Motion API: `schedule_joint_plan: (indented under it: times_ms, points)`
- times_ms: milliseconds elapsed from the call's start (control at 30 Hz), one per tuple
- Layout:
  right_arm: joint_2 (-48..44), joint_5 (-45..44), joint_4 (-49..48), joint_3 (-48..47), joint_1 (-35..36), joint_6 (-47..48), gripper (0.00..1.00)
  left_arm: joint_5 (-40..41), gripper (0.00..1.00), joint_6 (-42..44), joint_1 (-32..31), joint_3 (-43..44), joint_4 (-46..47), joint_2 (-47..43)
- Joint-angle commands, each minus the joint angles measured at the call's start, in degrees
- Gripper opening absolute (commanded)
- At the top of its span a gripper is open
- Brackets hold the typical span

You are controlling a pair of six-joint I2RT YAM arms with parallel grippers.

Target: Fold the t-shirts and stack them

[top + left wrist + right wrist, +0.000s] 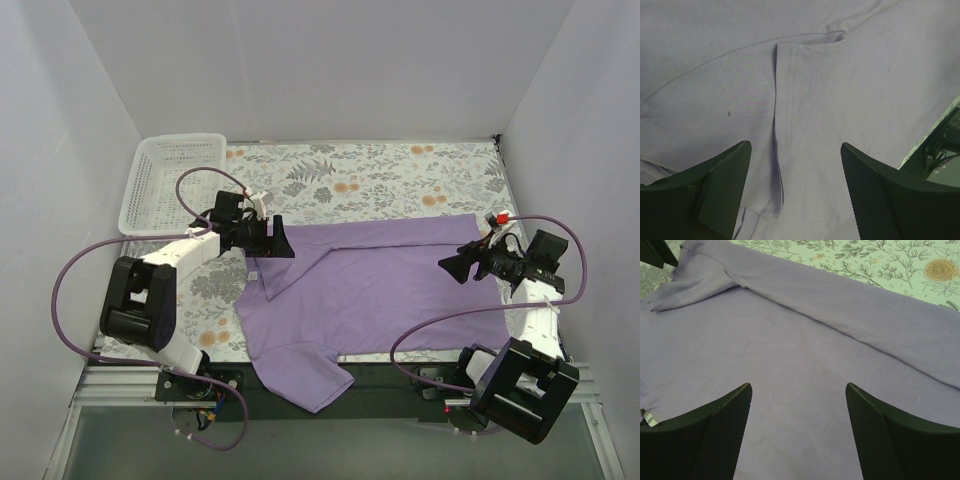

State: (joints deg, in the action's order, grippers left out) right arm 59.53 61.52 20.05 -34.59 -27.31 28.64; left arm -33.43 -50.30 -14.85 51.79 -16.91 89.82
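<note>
The lavender-purple t-shirt [380, 290] lies spread on the table, its far edge folded over toward the middle and one sleeve [305, 375] hanging over the near edge. My left gripper [283, 238] is open and empty, just above the shirt's far left corner; its view shows a folded sleeve hem [785, 115] between the fingers. My right gripper [452, 265] is open and empty above the shirt's right part; the shirt fills its view [800, 365], with the small white neck label [649, 417] at the left edge.
A white mesh basket [170, 180] stands at the far left corner. The floral tablecloth [400, 185] is bare beyond the shirt. White walls close in on the left, back and right.
</note>
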Motion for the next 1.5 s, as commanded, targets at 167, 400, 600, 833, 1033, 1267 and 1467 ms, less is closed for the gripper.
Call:
schedule_joint_plan:
  times_ms: [167,400,600,833,1033,1267,1467]
  points:
    - [-0.29,1.5,0.51,0.22,0.06,-0.08,0.82,-0.32,0.71,1.08,-0.7,-0.2,0.91,0.36]
    - [-0.29,1.41,0.51,0.22,0.06,-0.08,0.82,-0.32,0.71,1.08,-0.97,-0.29,1.09,0.44]
    - [-0.29,1.33,0.42,0.31,0.06,-0.08,0.83,-0.32,0.7,1.08,-1.06,-0.37,1.17,0.62]
    - [-0.2,1.33,0.51,0.31,0.06,0.01,0.83,-0.41,0.7,1.08,-1.23,-0.55,1.35,0.79]
    - [-0.2,1.33,0.43,0.31,0.06,0.01,0.83,-0.41,0.7,1.08,-1.58,-0.72,1.35,0.97]
    - [-0.2,1.33,0.43,0.31,0.06,0.01,0.83,-0.5,0.7,1.08,-1.67,-0.73,1.35,1.15]
    - [-0.2,1.33,0.51,0.31,0.06,0.01,0.83,-0.67,0.7,1.08,-1.93,-0.73,1.35,1.32]
